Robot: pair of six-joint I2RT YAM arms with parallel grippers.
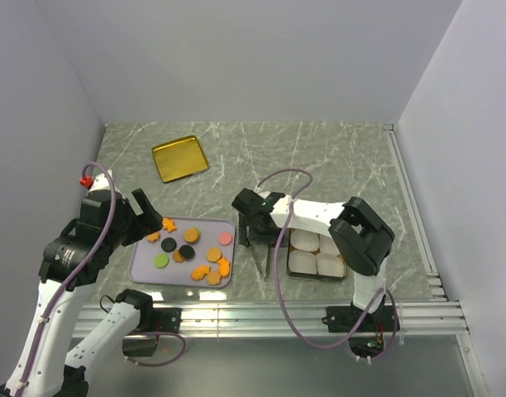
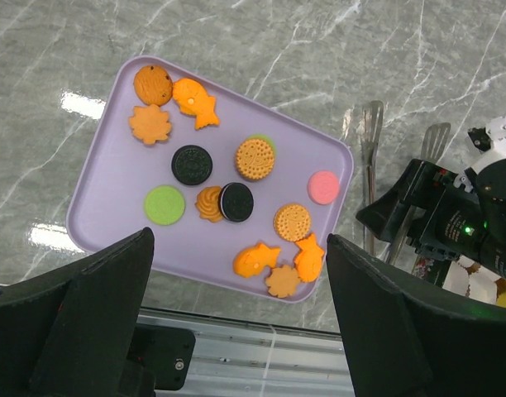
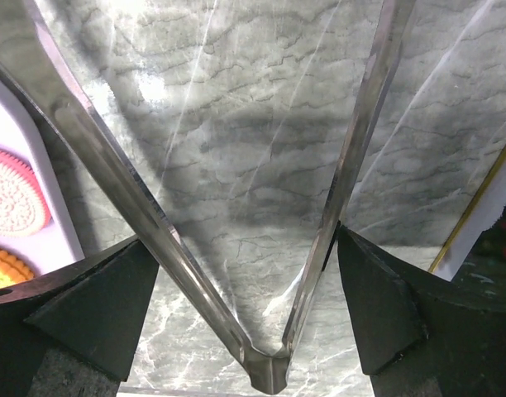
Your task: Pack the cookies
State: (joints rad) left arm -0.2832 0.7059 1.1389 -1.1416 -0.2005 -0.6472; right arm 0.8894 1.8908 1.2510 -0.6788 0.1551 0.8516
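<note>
Several cookies (image 1: pixel 191 248) lie on a lilac tray (image 1: pixel 141 266): orange rounds, fish and flower shapes (image 2: pixel 255 159), black discs (image 2: pixel 192 164), a green disc (image 2: pixel 164 205) and a pink one (image 2: pixel 323 187). My left gripper (image 1: pixel 145 217) hangs open by the tray's back left corner, with nothing between its fingers (image 2: pixel 96 314). My right gripper (image 1: pixel 257 236) is between the tray and the box. Its pads (image 3: pixel 112 289) press on both arms of metal tongs (image 3: pixel 154 223), whose hinge sits low between the jaws. The tongs' tips (image 2: pixel 370 124) point away along the marble.
A gold-rimmed box (image 1: pixel 346 273) holding white paper cups (image 1: pixel 315 252) stands right of the right gripper. A gold lid (image 1: pixel 179 158) lies at the back left. An aluminium rail (image 1: pixel 278 313) runs along the table's near edge.
</note>
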